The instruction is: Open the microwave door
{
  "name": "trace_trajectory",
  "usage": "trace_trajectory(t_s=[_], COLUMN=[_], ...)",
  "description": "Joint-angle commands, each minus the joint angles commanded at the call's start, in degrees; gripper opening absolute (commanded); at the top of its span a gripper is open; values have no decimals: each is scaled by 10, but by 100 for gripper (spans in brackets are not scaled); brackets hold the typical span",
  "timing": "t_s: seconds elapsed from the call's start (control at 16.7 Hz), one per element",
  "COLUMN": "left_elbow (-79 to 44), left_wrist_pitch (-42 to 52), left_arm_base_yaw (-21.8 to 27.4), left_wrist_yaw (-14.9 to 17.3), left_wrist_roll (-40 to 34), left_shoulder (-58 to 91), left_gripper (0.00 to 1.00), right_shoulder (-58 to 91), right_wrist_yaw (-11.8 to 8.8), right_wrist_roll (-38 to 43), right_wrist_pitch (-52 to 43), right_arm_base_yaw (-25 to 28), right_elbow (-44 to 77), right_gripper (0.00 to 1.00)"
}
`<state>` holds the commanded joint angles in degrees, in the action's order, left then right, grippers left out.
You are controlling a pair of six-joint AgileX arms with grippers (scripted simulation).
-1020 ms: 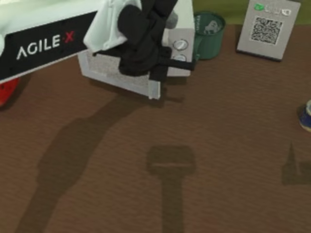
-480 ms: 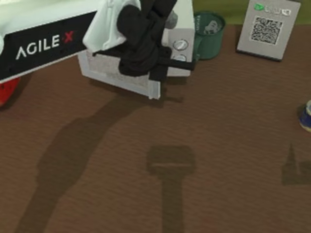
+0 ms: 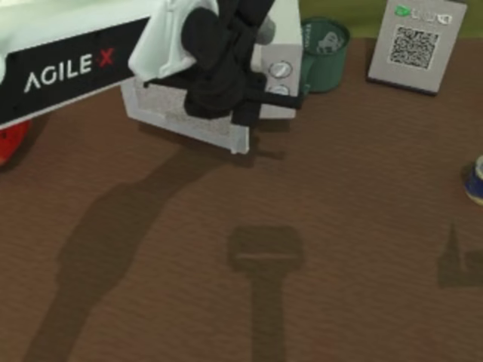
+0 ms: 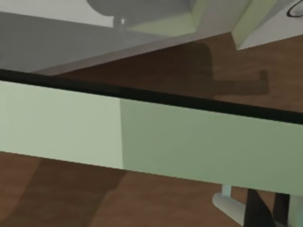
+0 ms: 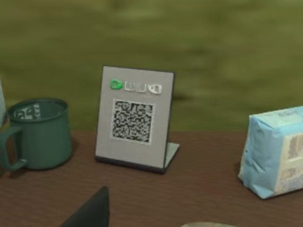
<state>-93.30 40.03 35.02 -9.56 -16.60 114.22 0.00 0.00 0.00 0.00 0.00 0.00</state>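
The white microwave point(image 3: 283, 30) stands at the back of the table, with two silver knobs point(image 3: 280, 69) on its right panel. The microwave door point(image 3: 170, 113), white-framed with a grey mesh window, is swung partly out, its free edge toward the table's front. My left gripper point(image 3: 249, 109) sits at that free edge. In the left wrist view the door's edge point(image 4: 189, 142) runs across the picture, and my left gripper point(image 4: 270, 213) is shut on the white bar handle point(image 4: 229, 204). My right gripper point(image 5: 151, 221) is parked off the top view's right side, open, one dark fingertip point(image 5: 94, 210) showing.
A green mug point(image 3: 324, 53) stands just right of the microwave, and a QR-code sign point(image 3: 413, 45) farther right. A pale blue packet point(image 5: 274, 151) lies beyond the sign. A blue object point(image 3: 475, 181) is at the right edge and a red one point(image 3: 11, 139) at the left edge.
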Motion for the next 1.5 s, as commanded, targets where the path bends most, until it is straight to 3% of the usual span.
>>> trace_trajectory(t_s=[0.42, 0.9, 1.5], left_elbow=[2, 68, 69], left_wrist_pitch=[-1, -29, -29], left_arm_base_yaw=[4, -14, -14], left_wrist_yaw=[4, 37, 37], left_wrist_roll=[-1, 66, 66], left_shoulder=[1, -48, -48], left_gripper=[0, 0, 0], right_shoulder=[0, 0, 0], right_wrist_yaw=[0, 0, 0], right_wrist_roll=[0, 0, 0], right_wrist_pitch=[0, 0, 0], right_arm_base_yaw=[0, 0, 0], right_elbow=[0, 0, 0], right_gripper=[100, 100, 100])
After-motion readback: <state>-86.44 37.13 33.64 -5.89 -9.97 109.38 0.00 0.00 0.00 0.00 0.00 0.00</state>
